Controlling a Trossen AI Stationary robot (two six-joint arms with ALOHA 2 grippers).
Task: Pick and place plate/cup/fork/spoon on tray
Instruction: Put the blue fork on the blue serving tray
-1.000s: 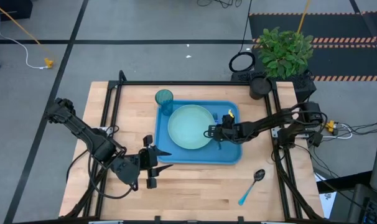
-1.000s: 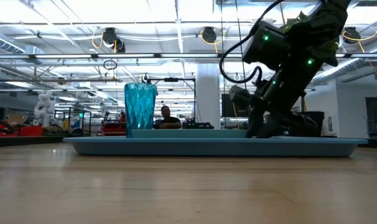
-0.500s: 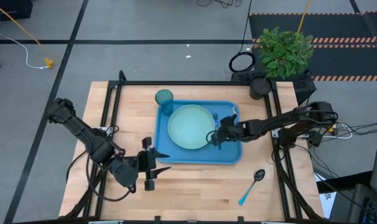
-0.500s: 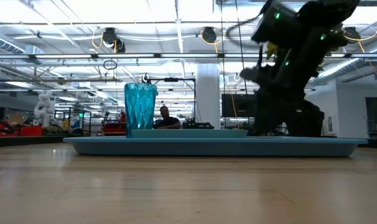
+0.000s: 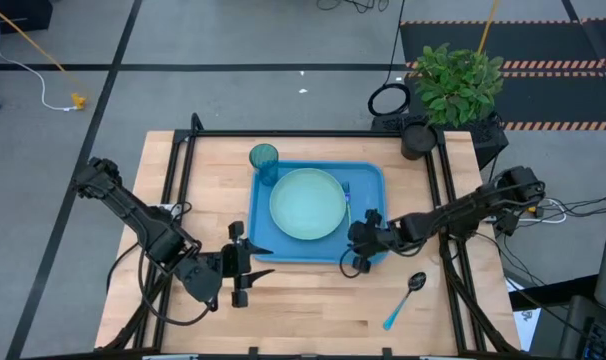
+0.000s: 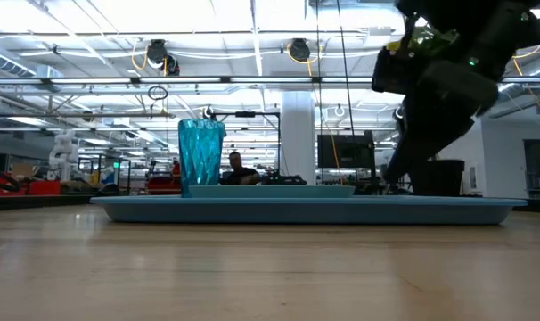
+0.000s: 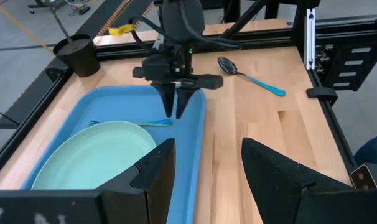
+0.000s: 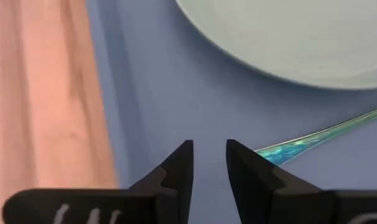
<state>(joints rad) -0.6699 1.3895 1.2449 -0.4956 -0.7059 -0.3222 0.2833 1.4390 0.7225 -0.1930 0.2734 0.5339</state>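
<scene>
Waiting over the pale wooden table near the tray's front-left corner, the left pincer [image 5: 245, 270] hangs with its dark fingers partly open and nothing between them. To its right sits the tray [image 5: 368, 175], bright blue plastic, rectangular with rounded corners and a raised rim. A faceted translucent teal cup [image 5: 264, 158] stands upright in its far-left corner, and the smooth round mint-green plate [image 5: 307, 204] fills the middle. Just right of the plate lies the fork [image 5: 347, 192], slim and light blue, flat on the tray floor. The right pincer [image 5: 358, 252] hovers above the tray's front-right corner, near the fork's end but apart from it, fingers parted by a narrow gap and gripping nothing. Farther right, off the tray, the spoon [image 5: 404, 298] rests on bare wood, its dark glossy oval bowl toward the tray.
</scene>
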